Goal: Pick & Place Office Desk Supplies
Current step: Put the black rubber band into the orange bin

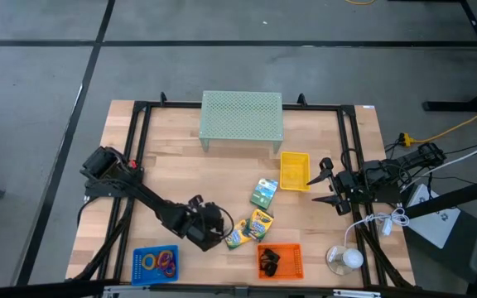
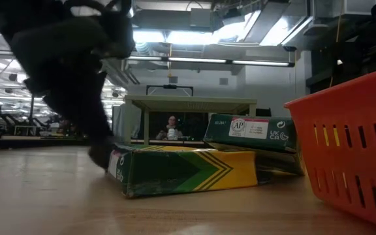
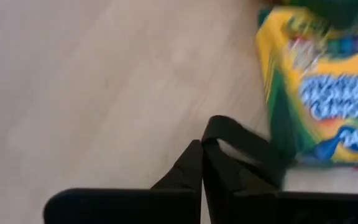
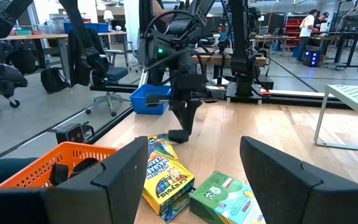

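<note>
Left gripper [image 1: 222, 234] pinched shut on thin black strap, beside crayon box [image 1: 238, 234]; right gripper [image 1: 321, 187] spread wide near yellow basket [image 1: 295, 171]

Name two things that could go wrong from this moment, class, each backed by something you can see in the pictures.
1. The left gripper is shut with a thin black strap between its fingers, right beside a crayon box; moving on, it may shove the box rather than lift it.
2. That box lies close to a second crayon box and the orange basket, so a push could knock them out of place.

The right gripper waits open near the yellow basket.
</note>
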`<action>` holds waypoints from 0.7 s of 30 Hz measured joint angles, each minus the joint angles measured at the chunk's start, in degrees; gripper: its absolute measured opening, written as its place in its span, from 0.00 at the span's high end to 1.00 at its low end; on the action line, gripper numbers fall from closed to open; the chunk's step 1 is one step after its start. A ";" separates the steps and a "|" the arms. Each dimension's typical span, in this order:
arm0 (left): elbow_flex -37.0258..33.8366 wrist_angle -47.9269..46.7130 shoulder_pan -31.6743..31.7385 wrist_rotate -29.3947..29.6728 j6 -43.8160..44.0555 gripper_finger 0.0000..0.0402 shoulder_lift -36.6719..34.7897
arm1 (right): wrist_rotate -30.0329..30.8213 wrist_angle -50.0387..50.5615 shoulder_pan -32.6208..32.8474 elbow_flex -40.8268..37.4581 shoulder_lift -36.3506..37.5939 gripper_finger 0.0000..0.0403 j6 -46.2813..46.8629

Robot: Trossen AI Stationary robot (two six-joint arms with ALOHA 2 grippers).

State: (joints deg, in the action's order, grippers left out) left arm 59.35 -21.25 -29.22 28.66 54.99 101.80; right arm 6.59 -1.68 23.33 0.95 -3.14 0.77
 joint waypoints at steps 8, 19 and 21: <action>0.04 2.24 0.07 7.56 -7.22 1.00 -2.71 | 0.02 -0.01 0.00 0.00 0.00 0.37 0.01; 0.02 9.66 0.78 11.95 -17.21 1.00 -3.04 | 0.02 0.01 0.00 0.00 0.00 0.37 -0.01; 0.02 13.19 1.28 12.24 -20.92 1.00 -3.04 | 0.00 -0.01 -0.01 0.00 0.00 0.37 -0.01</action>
State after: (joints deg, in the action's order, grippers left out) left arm 59.37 -8.06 -27.94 40.90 34.08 98.76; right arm 6.59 -1.69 23.32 0.95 -3.14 0.75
